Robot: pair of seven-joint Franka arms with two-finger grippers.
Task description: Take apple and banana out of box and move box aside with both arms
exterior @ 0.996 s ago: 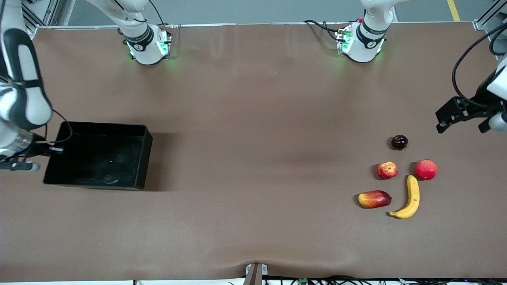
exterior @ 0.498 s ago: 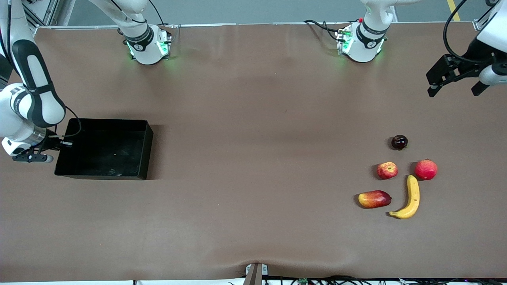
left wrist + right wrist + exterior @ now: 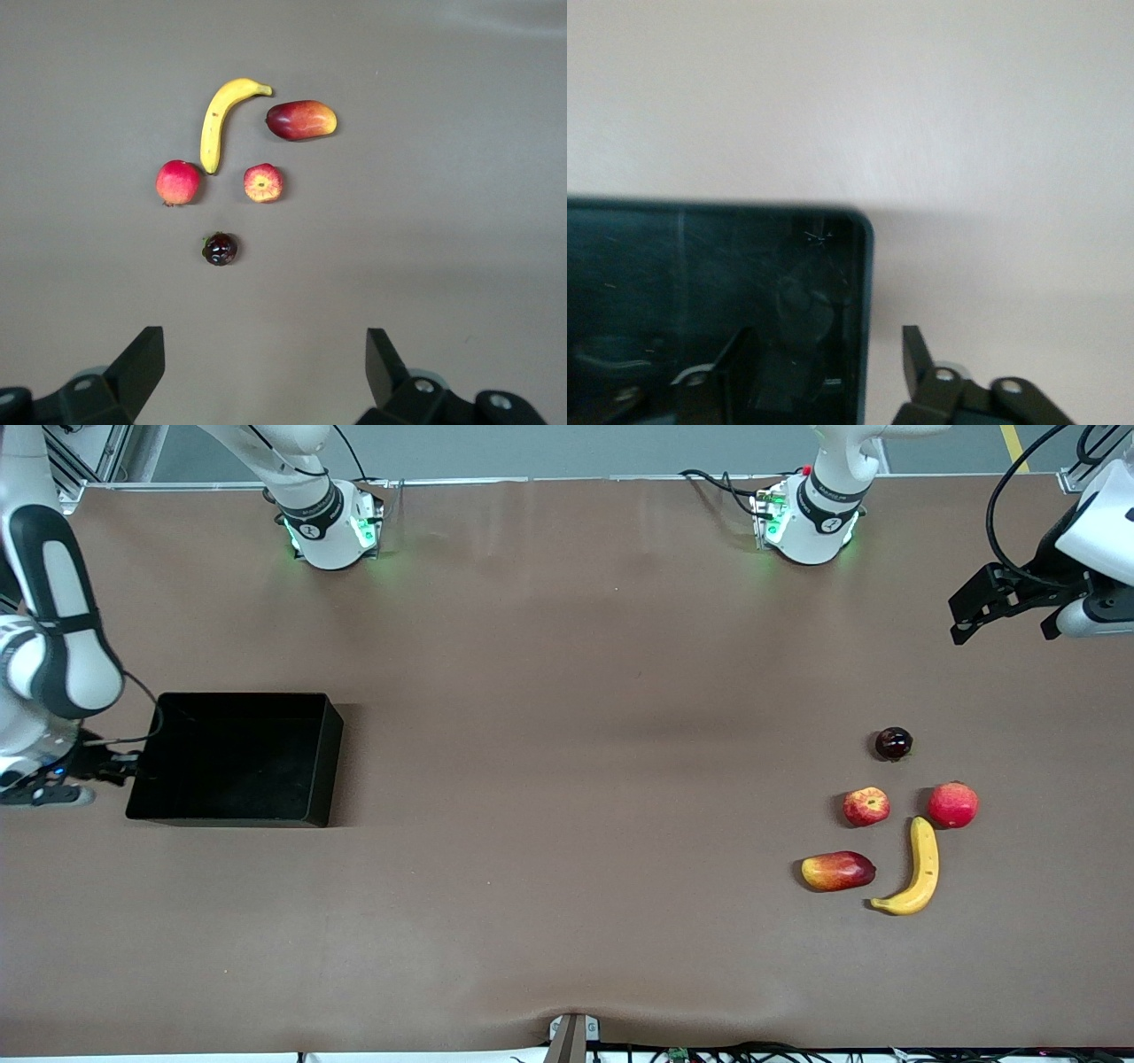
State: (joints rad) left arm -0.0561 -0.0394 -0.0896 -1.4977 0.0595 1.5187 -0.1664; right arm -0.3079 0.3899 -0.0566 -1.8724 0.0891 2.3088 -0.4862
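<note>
The black box lies flat on the table at the right arm's end. My right gripper is at its outer short wall. In the right wrist view my right gripper is open, one finger inside the box wall and one outside it. The banana and the small red apple lie at the left arm's end, the banana nearer the front camera. My left gripper is open and empty, up in the air over the table edge. The left wrist view shows my left gripper, the banana and the apple.
A larger red round fruit lies beside the apple, close to the banana's upper tip. A red-and-yellow mango lies beside the banana. A small dark fruit lies farther from the front camera than the apple. The two bases stand at the back edge.
The box was tilted and has shifted a little toward the table's middle, and now lies flat. My left gripper has moved away from the fruits toward the bases' side.
</note>
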